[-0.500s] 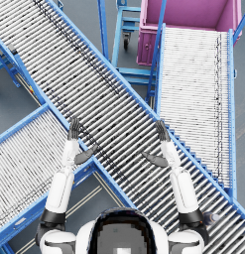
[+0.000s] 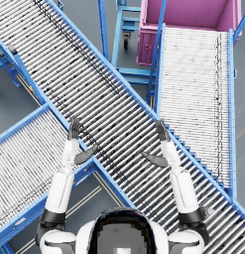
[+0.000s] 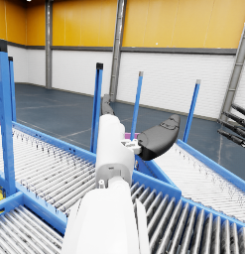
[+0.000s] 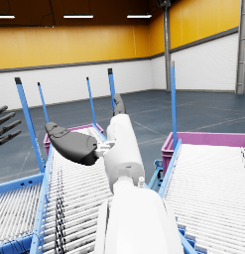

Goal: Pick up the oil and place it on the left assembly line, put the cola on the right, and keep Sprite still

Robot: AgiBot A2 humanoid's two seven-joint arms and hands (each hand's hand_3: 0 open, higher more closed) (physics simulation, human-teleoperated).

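A partly hidden bottle shows on the diagonal conveyor beside my right elbow. My left hand (image 2: 76, 144) hovers open over the near left edge of the long diagonal roller conveyor (image 2: 94, 94), fingers stretched forward and thumb out to the side. My right hand (image 2: 161, 146) hovers open over the same conveyor further right, mirroring it. In the left wrist view the left hand (image 3: 156, 139) holds nothing, and the right hand's fingertips (image 3: 233, 126) show at the edge. In the right wrist view the right hand (image 4: 74, 144) is likewise empty, with the left hand's fingertips (image 4: 2, 126) at the edge.
A second roller line (image 2: 20, 158) branches off at the lower left and a third (image 2: 193, 94) runs up the right to a magenta bin (image 2: 188, 20). Blue side rails and upright posts (image 3: 96, 104) border the lines. Grey floor lies between them.
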